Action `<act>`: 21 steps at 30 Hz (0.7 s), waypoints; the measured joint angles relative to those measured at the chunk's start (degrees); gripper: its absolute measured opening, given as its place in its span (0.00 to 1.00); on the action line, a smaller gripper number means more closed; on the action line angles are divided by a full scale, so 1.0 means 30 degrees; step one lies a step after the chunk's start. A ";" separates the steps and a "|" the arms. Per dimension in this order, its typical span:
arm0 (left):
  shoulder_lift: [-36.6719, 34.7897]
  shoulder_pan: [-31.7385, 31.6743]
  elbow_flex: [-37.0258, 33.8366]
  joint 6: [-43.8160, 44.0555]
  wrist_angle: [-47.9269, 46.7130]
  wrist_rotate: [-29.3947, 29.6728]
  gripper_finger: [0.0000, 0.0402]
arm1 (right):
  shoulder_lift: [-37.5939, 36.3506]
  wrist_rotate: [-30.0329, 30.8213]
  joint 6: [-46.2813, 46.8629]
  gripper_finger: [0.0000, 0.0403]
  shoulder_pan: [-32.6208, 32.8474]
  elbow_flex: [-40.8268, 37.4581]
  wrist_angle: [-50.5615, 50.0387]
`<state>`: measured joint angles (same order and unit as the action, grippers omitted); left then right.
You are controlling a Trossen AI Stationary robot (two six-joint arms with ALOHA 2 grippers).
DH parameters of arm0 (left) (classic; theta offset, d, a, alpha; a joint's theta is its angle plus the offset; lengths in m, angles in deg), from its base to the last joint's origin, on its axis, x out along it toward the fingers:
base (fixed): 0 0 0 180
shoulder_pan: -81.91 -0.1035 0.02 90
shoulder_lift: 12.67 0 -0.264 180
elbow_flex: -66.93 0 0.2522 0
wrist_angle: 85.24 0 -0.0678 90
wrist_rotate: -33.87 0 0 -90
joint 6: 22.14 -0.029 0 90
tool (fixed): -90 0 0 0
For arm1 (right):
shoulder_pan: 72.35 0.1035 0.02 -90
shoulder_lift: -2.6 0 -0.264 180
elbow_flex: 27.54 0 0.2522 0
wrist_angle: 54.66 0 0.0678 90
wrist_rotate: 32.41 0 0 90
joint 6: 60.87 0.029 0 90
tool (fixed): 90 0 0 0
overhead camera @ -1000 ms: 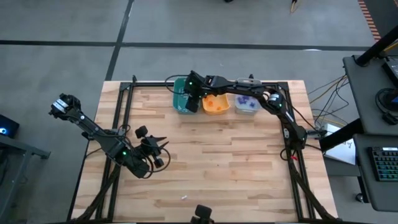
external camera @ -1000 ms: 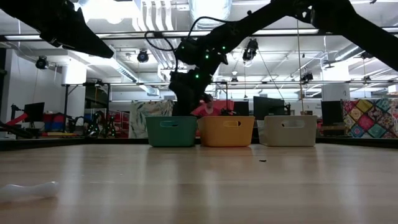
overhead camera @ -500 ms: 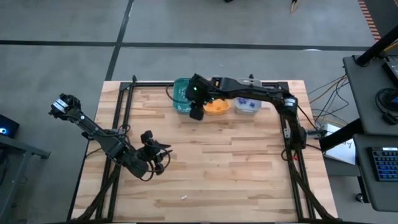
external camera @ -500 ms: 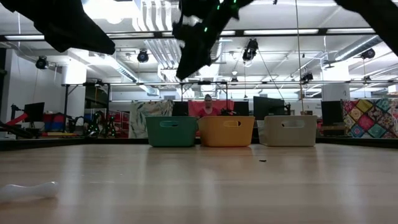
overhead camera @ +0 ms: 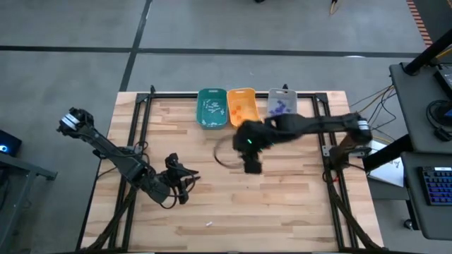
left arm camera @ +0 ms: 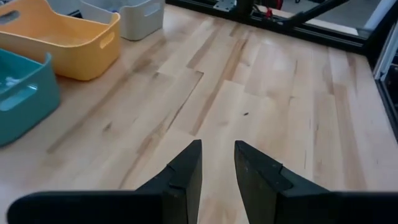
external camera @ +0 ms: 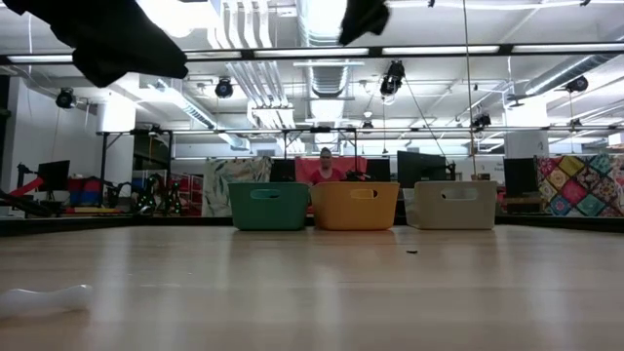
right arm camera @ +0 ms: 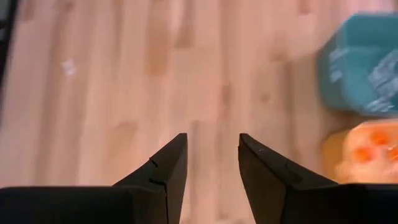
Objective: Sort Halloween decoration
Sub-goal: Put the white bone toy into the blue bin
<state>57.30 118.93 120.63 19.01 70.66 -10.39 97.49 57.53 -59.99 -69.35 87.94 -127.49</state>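
Jaws of both grippers gape, apparently empty; no writing is legible.

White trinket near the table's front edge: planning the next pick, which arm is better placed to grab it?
Probably left. The right gripper is open, empty and faces the white trinket, which shows in its wrist view. But the left gripper sits slightly nearer, though it faces bare table.

Bright overhead ceiling lights glare in the low view — right wrist view motion-blurred.
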 joint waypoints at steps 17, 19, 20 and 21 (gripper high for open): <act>0.7055 0.1882 0.2692 0.0003 0.2179 -0.2558 0.19 | -0.4632 0.1705 0.8374 0.32 0.7631 -0.8881 0.4293; 0.8036 0.2320 0.3582 0.0023 0.1482 -0.2603 0.19 | -0.4632 0.2269 0.8878 0.31 0.8303 -0.9099 0.4458; 0.8444 0.2585 0.3969 0.0037 0.1058 -0.2712 0.19 | -0.4580 0.2629 0.9111 0.31 0.8626 -0.9181 0.4460; 0.8881 0.2854 0.4372 0.0043 0.0489 -0.2832 0.19 | -0.4502 0.2992 0.9383 0.31 0.8892 -0.9205 0.4481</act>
<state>83.94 127.49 133.75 19.14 72.13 -18.89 83.98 66.51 -31.84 -42.67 60.33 -114.05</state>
